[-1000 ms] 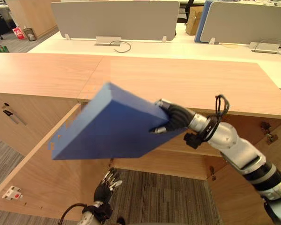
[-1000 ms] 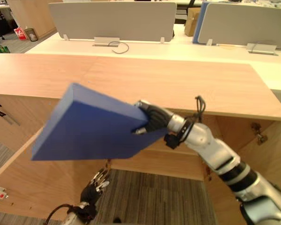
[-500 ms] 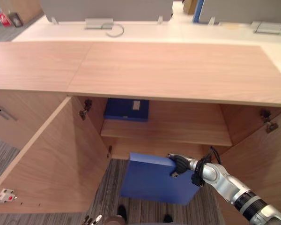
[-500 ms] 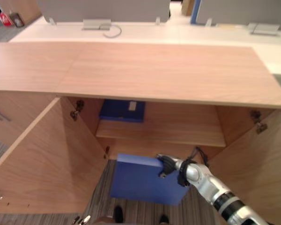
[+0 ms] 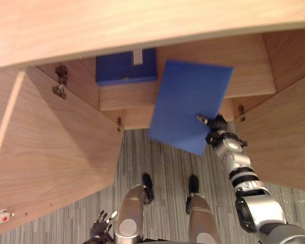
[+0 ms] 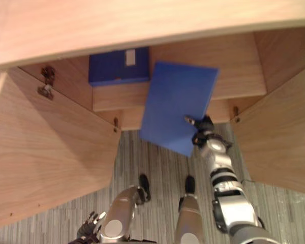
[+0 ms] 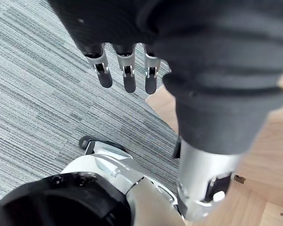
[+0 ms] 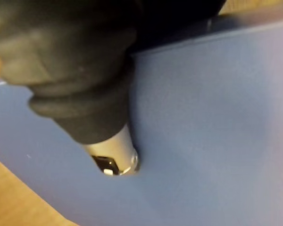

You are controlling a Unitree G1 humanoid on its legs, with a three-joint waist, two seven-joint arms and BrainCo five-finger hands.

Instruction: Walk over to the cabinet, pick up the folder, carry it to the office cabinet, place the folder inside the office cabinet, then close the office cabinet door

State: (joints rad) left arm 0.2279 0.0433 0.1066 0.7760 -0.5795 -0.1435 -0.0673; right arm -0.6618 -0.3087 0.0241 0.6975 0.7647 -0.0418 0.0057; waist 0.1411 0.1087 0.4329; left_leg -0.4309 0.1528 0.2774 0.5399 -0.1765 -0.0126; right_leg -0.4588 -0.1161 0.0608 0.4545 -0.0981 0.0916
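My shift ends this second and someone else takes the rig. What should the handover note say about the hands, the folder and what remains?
Right robot hand: shut on the blue folder, gripping near its lower corner.
Left robot hand: open, hanging low at the robot's side, holding nothing.
Folder: held tilted in front of the open office cabinet, not set on the shelf. Another blue folder lies on the shelf's left side.
Done: folder picked up and brought to the cabinet.
Left: place it inside, release, close the left door and right door.
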